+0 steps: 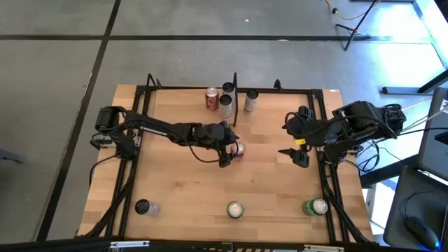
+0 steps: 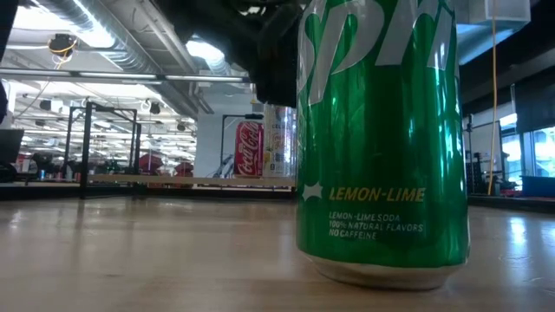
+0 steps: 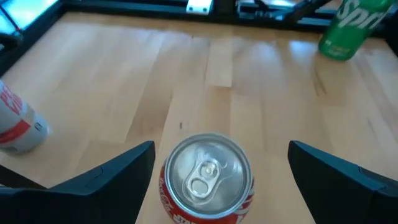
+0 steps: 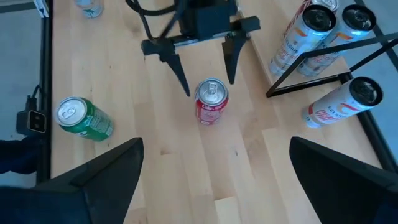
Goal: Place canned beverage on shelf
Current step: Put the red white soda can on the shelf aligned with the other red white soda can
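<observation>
Standing on the wooden tabletop, a red can — both grippers' jaws spread, empty.

Bright, even overhead light; soft shadows; window glare top right; green can blurred.

One can stands mid-table between the left claw's fingers; four cans behind.
</observation>
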